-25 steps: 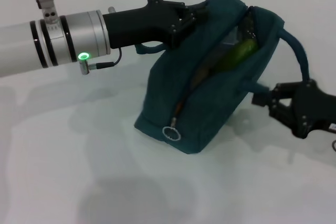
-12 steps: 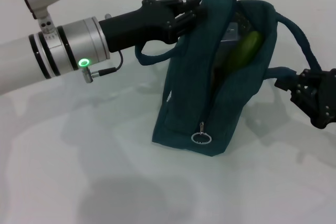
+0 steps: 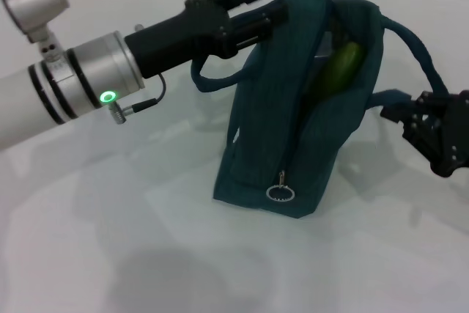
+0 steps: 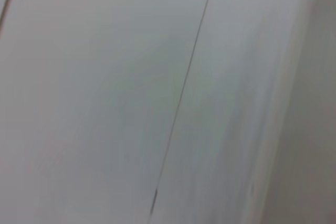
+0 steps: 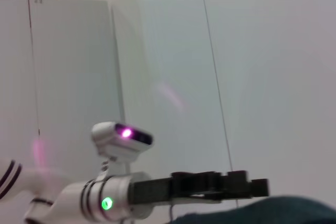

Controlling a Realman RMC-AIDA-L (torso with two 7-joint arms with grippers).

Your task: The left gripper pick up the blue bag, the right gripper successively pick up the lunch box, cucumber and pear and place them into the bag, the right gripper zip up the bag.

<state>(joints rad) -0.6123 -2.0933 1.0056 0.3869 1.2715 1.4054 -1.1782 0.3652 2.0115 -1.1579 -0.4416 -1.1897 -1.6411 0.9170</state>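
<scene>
The blue bag (image 3: 278, 122) stands upright on the white table, its mouth open and facing up. My left gripper (image 3: 267, 20) is opening at the bag's top rim at the far left side. The green cucumber (image 3: 343, 67) shows inside the opening. The lunch box and the pear are hidden. The zipper's ring pull (image 3: 281, 193) hangs at the near end of the bag. My right gripper (image 3: 407, 116) is at the bag's right side, shut on a fabric tab (image 3: 386, 99) that stretches from the bag. The right wrist view shows the left gripper (image 5: 210, 186) and the bag's rim (image 5: 252, 211).
The bag's carry strap (image 3: 414, 53) loops over toward my right gripper, and another strap loop (image 3: 209, 82) hangs under my left gripper. The white table (image 3: 110, 240) spreads in front of the bag. The left wrist view shows only a pale wall.
The bag has swung from a leaning pose to upright and shifted right. My right gripper moved right and up with the tab. My left arm rose slightly at the rim.
</scene>
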